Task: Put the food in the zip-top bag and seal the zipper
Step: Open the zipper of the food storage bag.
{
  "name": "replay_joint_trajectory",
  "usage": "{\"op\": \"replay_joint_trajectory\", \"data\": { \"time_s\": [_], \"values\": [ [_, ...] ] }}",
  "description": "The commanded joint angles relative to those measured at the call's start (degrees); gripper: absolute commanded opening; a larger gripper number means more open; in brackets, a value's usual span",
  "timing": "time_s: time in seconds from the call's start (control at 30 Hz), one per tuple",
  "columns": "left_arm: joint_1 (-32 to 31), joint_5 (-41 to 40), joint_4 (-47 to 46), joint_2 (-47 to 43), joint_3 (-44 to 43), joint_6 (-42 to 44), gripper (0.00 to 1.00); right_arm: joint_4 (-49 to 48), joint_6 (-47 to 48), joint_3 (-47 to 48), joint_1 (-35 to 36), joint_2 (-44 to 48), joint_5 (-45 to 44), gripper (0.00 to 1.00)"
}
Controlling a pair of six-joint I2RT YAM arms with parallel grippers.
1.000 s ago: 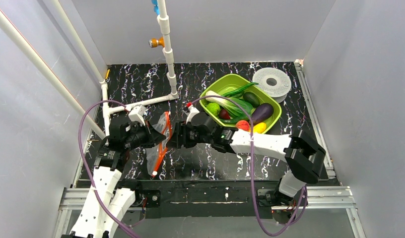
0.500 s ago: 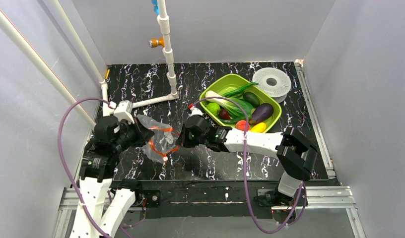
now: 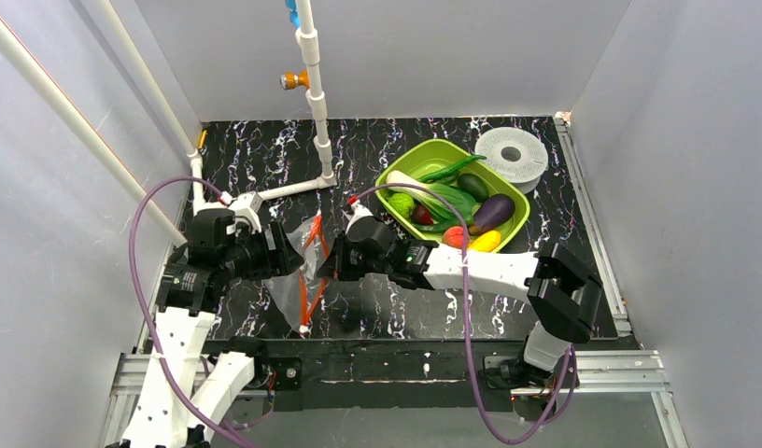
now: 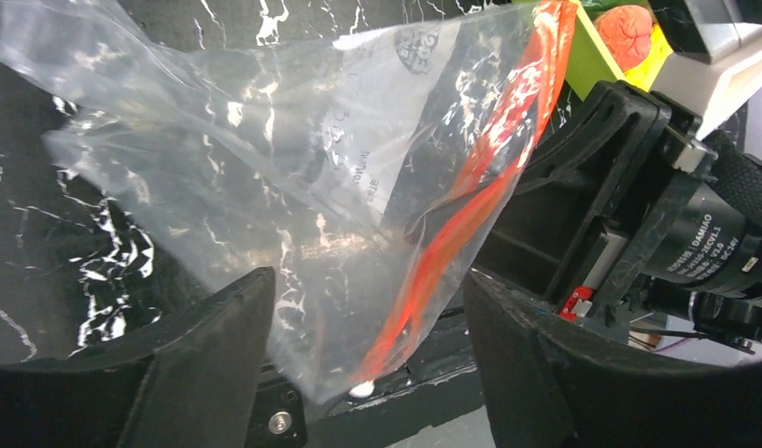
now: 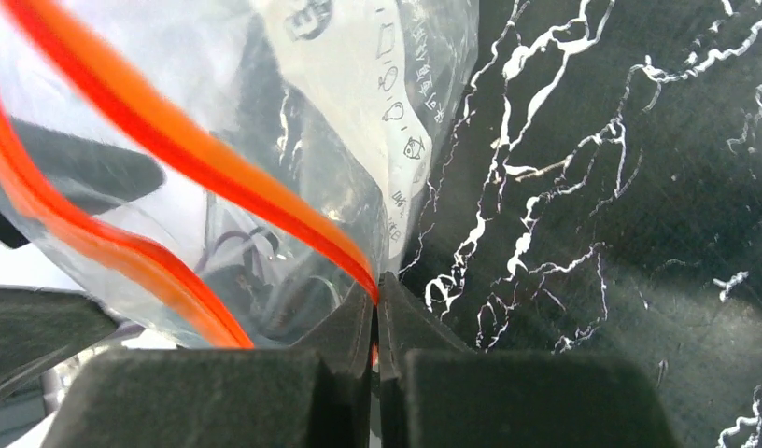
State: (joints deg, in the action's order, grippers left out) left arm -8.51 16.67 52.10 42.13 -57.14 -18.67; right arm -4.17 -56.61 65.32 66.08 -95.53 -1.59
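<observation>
The clear zip-top bag hangs above the table between my two grippers, its red-orange zipper parted into two strips. My right gripper is shut on one strip of the zipper at the bag's mouth. My left gripper stands open, with the bag and the zipper hanging loose between its fingers. The food lies in the lime-green tray: a purple eggplant, a yellow fruit, a red one, a round green one and bok choy.
A white perforated disc lies at the back right beside the tray. A white pipe frame with an orange valve rises at the back centre and runs along the left side. Grey walls enclose the black marbled table.
My left gripper has opened and let go of the bag. My right gripper has shut on the zipper strip. The bag, briefly stretched between both, now hangs narrow from the right gripper.
</observation>
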Motion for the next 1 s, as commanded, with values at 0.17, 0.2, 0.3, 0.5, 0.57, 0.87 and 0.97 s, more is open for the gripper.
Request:
{"op": "replay_joint_trajectory", "data": {
  "time_s": [0.17, 0.2, 0.3, 0.5, 0.57, 0.87, 0.97],
  "values": [
    [-20.03, -25.11, 6.88, 4.84, -9.24, 0.01, 0.73, 19.96, -12.20, 10.62, 0.25, 1.96, -8.19, 0.01],
    [-22.27, -26.35, 6.82, 5.54, -9.95, -0.33, 0.71, 20.91, -12.90, 11.12, 0.34, 2.25, -8.85, 0.01],
    [-27.21, -24.83, 4.56, 6.74, -10.82, -1.58, 0.59, 22.10, -13.71, 11.62, 0.40, 3.53, -10.32, 0.01],
    [-29.71, -28.01, 3.20, 7.59, -9.01, -2.09, 0.26, 19.14, -12.11, 9.55, 0.39, 6.43, -8.78, 0.01],
    [-29.69, -26.91, 2.16, 7.03, -9.08, -2.62, 0.25, 19.14, -12.01, 8.42, 0.37, 7.46, -9.74, 0.01],
    [-32.17, -26.51, 4.87, 14.11, -14.73, -7.74, 0.57, 29.25, -19.60, 12.12, 0.71, 7.79, -16.37, 0.01],
    [-35.36, -34.54, 6.52, 15.42, -17.01, -7.69, 0.60, 32.46, -22.07, 13.88, 1.10, 7.39, -18.28, 0.01]
  ]
}}
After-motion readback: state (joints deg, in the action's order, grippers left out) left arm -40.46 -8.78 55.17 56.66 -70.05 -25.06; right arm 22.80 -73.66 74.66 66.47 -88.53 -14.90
